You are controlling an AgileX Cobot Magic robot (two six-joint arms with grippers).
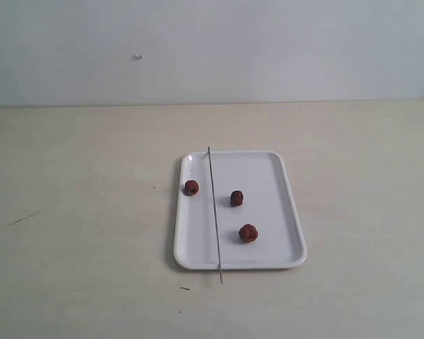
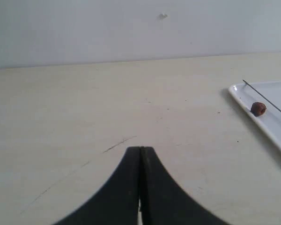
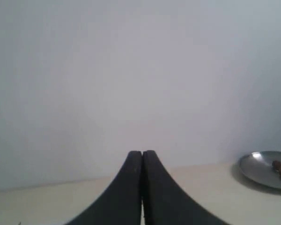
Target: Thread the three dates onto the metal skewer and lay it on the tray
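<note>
The left gripper [image 2: 141,151] and right gripper [image 3: 142,153] are both shut on nothing. The skewer [image 1: 214,212] lies along the left part of the tray [image 1: 268,176], its long axis running near to far and overhanging both short rims, with one date [image 1: 191,188] left of it and two dates [image 1: 237,198] right of it. The left wrist view shows more of it than the right wrist view, so the left arm is probably the nearer.

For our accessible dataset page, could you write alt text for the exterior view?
A white tray on a pale table holds three loose dates, one left of a thin metal skewer, two right of it. The skewer lies lengthwise across the tray, its near end past the rim. No arm is in view.
</note>
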